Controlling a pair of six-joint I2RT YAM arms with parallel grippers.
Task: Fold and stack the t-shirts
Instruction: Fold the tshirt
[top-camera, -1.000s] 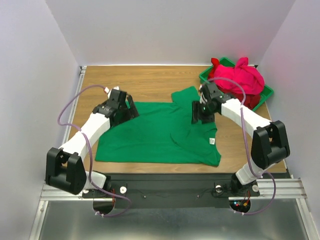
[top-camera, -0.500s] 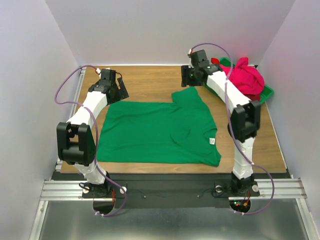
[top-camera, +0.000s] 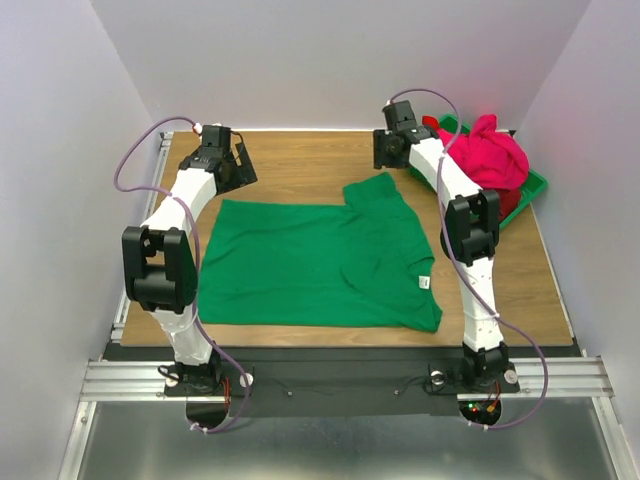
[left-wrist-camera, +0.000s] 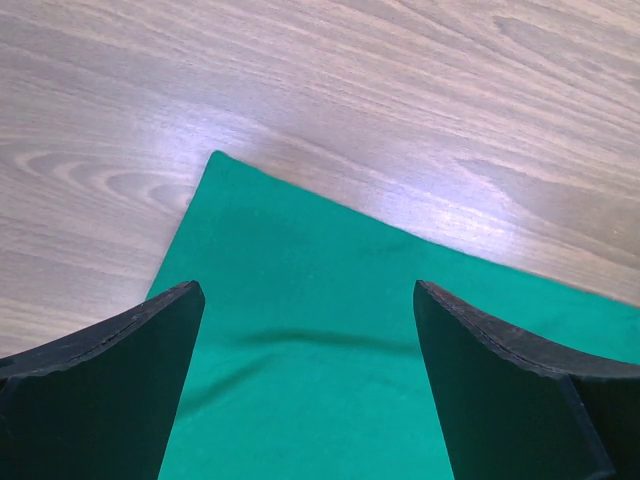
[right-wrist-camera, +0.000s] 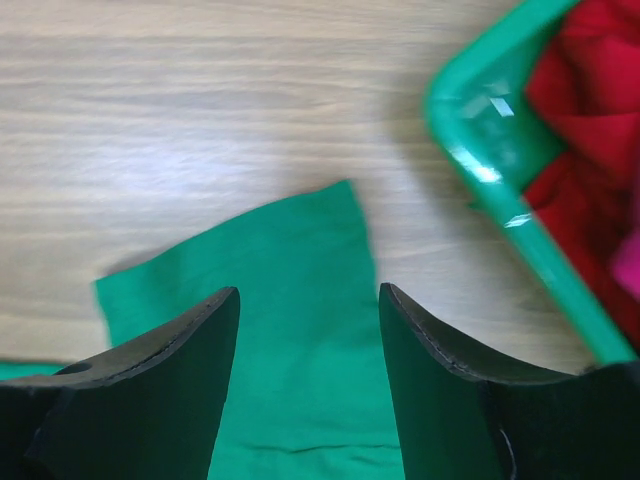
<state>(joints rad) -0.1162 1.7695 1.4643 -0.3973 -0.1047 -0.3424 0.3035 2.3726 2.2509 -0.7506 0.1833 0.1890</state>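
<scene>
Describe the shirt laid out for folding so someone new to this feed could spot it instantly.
Start at the wooden table: spread flat across its middle lies the green t-shirt. It is the only shirt outside the green bin at the far right corner, and its small white label and kelly green cloth set it apart from the pink shirt heaped there.

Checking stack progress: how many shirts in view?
3: green shirt flat on the table, pink shirt heaped in the bin, red shirt under it. More may be hidden.
</scene>
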